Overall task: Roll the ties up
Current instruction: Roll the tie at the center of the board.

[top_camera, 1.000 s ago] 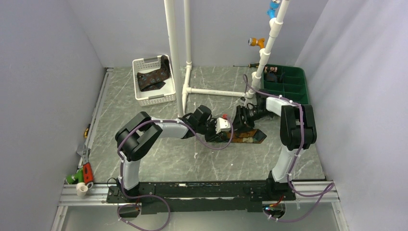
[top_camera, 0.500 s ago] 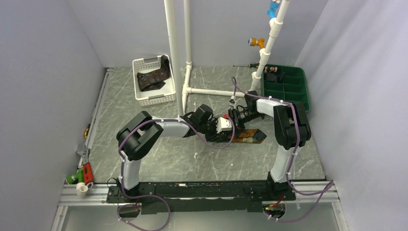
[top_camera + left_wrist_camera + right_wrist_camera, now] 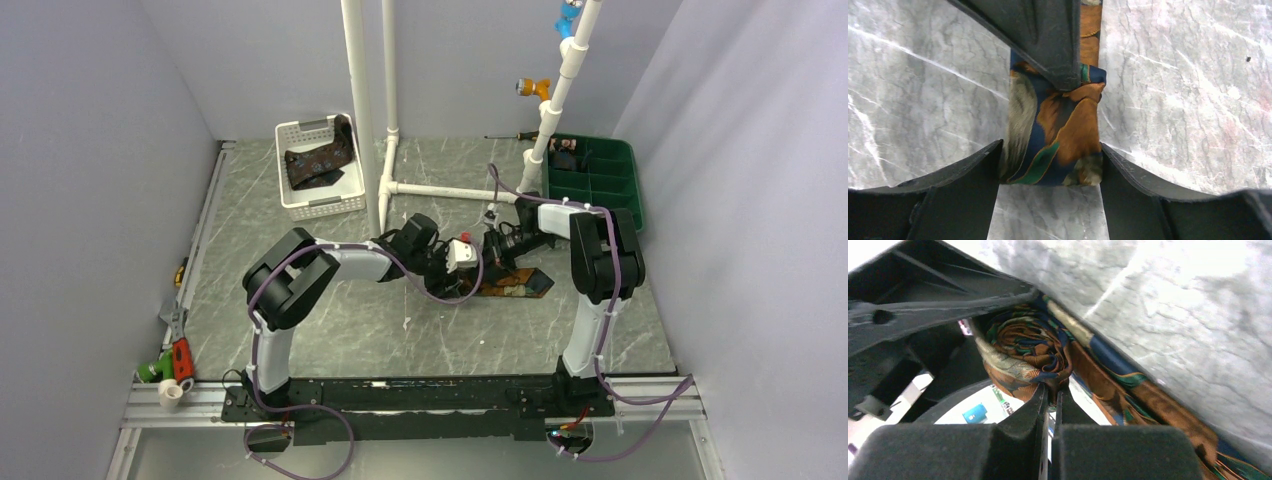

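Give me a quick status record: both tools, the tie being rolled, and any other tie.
tie: orange-teal, partly rolled; flat tail on table
left tool: open, fingers either side of the roll
right tool: shut, pinching the roll's spiral face
second tie: unrolled, in white basket

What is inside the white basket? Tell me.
A dark brown tie with pale motifs lies crumpled in the white basket, one end over the far rim. Anything beneath it is covered.
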Controlling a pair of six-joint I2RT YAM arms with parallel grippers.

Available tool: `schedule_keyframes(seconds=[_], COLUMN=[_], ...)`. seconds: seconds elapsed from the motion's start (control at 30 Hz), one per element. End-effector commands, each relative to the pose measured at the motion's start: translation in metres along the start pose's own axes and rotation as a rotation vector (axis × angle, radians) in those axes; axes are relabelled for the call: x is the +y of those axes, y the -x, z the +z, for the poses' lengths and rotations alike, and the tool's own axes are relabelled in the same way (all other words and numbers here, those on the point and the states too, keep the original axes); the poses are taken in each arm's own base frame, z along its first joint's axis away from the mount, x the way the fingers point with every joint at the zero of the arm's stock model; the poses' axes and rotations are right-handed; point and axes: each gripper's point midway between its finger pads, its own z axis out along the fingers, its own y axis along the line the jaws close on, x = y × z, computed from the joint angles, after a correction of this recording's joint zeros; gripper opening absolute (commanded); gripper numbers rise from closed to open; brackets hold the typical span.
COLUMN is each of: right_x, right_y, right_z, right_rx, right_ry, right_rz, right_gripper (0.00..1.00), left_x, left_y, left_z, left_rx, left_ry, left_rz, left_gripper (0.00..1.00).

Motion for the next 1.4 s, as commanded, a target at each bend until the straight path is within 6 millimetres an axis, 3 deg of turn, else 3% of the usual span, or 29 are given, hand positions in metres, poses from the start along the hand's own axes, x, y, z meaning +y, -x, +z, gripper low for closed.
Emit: schedule_keyframes(seconds=[0.0,0.3,0.6,0.7,0.8,0.93,1.0,1.13,1.2,1.37], right_x=[-0.072,-0.090,-0.092,-0.085,-0.068,-0.044,-0.029,0.008,0.020,0.040], right_y=[0.005,0.006,0.015,0.017,0.022,0.023,0.021,0.015,0.013,0.012], right_z=[-0.001,-0.007,0.000,0.007,0.009,-0.013,-0.025,-0.043,-0.046,-0.038], right_rx=[0.003,0.012,0.012,0.026,0.019,-0.003,-0.017,-0.033,-0.045,-0.047], right_ry=[-0.341,-0.457,-0.498,-0.467,-0.402,-0.344,-0.295,-0.110,-0.060,0.053], right_rz=[-0.036,-0.043,-0.064,-0.085,-0.115,-0.138,-0.149,-0.158,-0.164,-0.138], right_gripper=[0.00,0.00,0.00,0.00,0.00,0.00,0.10,0.43,0.53,0.67], left_x=[0.004,0.005,-0.004,-0.003,0.001,-0.011,-0.018,-0.024,-0.026,-0.024], left_y=[0.031,0.054,0.048,0.044,0.029,-0.015,-0.036,-0.067,-0.072,-0.071], left_z=[0.002,0.021,0.038,0.046,0.046,0.028,0.019,0.008,0.008,0.012], left_rx=[-0.121,-0.210,-0.235,-0.217,-0.137,0.055,0.133,0.265,0.294,0.307], left_ry=[-0.029,-0.082,-0.121,-0.107,-0.051,-0.034,-0.019,0.009,0.011,0.008], left_rz=[0.043,0.066,0.011,-0.010,-0.034,-0.083,-0.100,-0.134,-0.132,-0.132], left_gripper=[0.72,0.74,0.67,0.60,0.43,0.24,0.19,0.16,0.16,0.17])
